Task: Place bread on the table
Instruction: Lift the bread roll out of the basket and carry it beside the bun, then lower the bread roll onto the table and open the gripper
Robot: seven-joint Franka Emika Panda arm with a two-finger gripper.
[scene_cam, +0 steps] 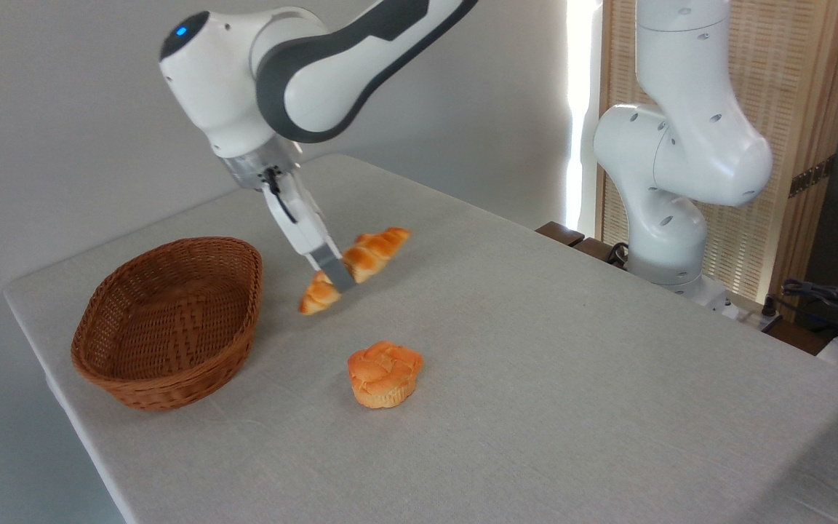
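two breads show on the surface (535, 378), and only one is the job. nearest to us sits the small round bun (384, 374), flat on the cloth, all alone. it is not the one we care about.

a bit further back and to the left sits the brown basket (164, 320). it looks empty inside.

just past the bun, to the right of the basket, is the long bread (372, 253). it is out of the basket and well clear of its rim. the end effector (335, 276) is closed on the bread, near the middle, a little toward the low end. one grey finger crosses the front of the loaf. the other finger is hidden behind it. the bread is tilted, with its left tip down and its right tip up. the low tip is very close to the cloth, but i cannot tell if it touches.

furthest back, the white arm rises and bends over to its base at the right.

so i think the job is mostly done. the bread is over a bare spot. what is left is small: bring it down flat, let go, and lift away. the tilt means it may roll a bit when let go.
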